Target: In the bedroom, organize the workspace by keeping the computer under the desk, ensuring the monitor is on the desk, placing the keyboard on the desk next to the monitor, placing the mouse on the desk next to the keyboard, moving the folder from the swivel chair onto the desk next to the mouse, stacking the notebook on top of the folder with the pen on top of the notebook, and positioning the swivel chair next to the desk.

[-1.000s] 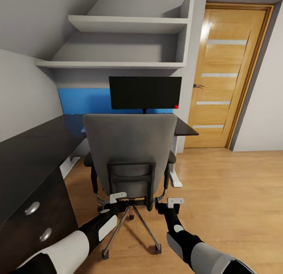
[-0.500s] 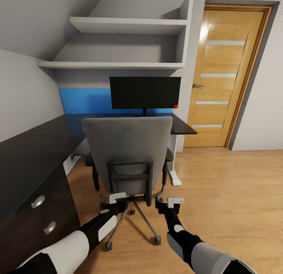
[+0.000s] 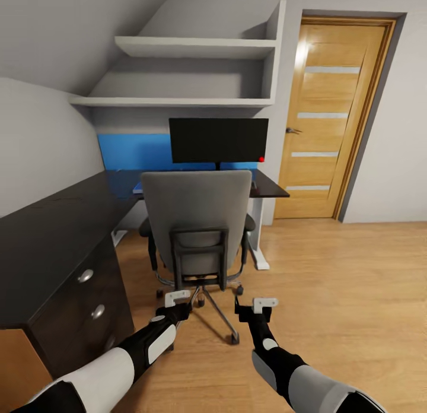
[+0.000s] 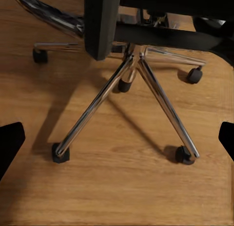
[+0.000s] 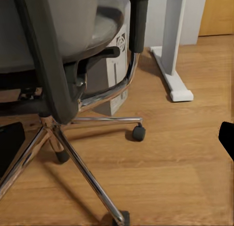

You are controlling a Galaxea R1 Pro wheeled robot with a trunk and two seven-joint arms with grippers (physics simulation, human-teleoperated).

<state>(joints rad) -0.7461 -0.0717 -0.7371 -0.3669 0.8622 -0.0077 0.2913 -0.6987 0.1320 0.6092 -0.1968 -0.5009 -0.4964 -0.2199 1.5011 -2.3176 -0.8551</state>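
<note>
The swivel chair (image 3: 196,208) stands with its grey back toward me, tucked close to the black desk (image 3: 53,223). On the desk behind it stands the monitor (image 3: 218,140), dark, with a red dot. The chair back hides only part of the desk top; something blue shows just left of it. A pale box (image 5: 118,50) that looks like the computer stands on the floor under the desk. My left gripper (image 3: 178,309) and right gripper (image 3: 249,311) hover open over the floor, short of the chair's chrome base (image 4: 141,84), holding nothing. The left wrist view looks down on the castors; the right one sees the chair's seat (image 5: 97,28) from the side.
The desk's dark drawer unit (image 3: 89,294) with silver knobs is close on my left. A white desk leg (image 3: 258,247) stands right of the chair. A wooden door (image 3: 323,122) is at the back right, shelves (image 3: 196,45) above the monitor. Wood floor (image 3: 344,282) spreads to the right.
The whole view has pulled back and swung: chair and desk look smaller and farther, and more of the drawer unit shows. Both arms keep their pose.
</note>
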